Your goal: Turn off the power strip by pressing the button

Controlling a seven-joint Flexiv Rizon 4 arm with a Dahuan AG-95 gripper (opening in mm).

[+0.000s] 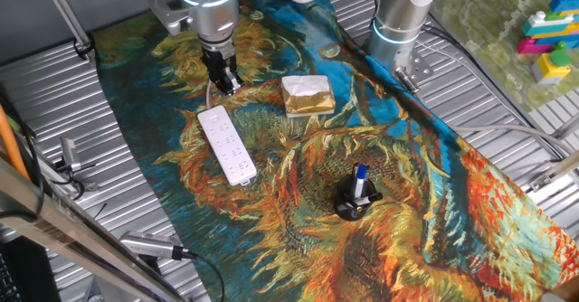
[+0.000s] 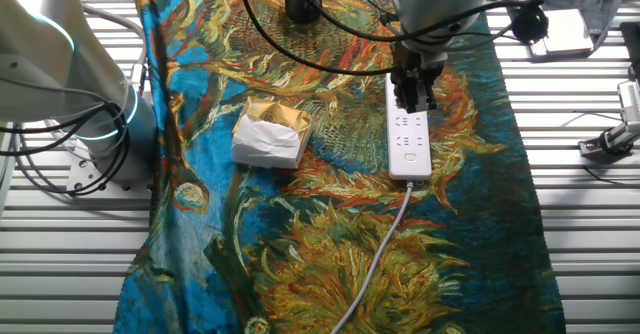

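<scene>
Claw (image 1: 226, 83) hovering near cord end of power strip (image 1: 228, 146) lying just below on cloth (image 1: 434, 202), finger state unclear, button (image 2: 409, 158) probably not yet pressed, descent and press remaining.

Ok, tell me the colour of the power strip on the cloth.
White; the power strip shows best in the one fixed view.

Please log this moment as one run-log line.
phase: approach | tool: above power strip, cord end | contact: unclear | gold block: untouched
</scene>
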